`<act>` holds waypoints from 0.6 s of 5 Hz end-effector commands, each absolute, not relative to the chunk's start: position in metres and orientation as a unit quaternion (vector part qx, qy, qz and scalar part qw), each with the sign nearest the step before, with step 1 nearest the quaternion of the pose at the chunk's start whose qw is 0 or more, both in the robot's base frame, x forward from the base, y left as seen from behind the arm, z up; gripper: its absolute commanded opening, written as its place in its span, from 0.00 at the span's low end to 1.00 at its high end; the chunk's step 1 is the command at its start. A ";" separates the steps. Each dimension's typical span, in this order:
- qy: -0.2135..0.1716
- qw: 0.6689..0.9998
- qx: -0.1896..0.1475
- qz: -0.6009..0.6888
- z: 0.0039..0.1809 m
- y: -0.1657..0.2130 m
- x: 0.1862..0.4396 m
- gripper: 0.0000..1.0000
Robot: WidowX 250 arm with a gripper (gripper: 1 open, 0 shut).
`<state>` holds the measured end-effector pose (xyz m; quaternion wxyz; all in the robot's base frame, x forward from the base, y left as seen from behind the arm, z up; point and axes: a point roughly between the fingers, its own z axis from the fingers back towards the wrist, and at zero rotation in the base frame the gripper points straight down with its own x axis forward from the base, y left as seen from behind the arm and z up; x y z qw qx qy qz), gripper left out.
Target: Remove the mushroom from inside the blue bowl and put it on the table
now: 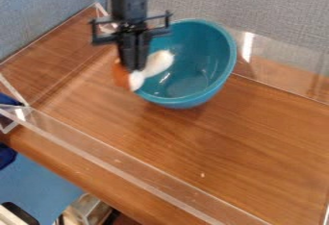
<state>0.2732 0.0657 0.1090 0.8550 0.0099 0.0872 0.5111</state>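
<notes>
We hold the toy mushroom (154, 65) clamped in the jaws (134, 63). We see it at the left side of the tilted blue bowl (199, 67), above the table (193, 147).

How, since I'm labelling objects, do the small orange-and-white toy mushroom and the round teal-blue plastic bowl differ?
The mushroom is far smaller than the bowl. The mushroom is orange and white; the bowl is teal-blue throughout. The mushroom is held by the black gripper, while the bowl is outside its grip. Both have rounded shapes.
</notes>
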 end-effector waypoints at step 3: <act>0.057 0.772 0.043 0.632 0.094 0.073 0.234 0.00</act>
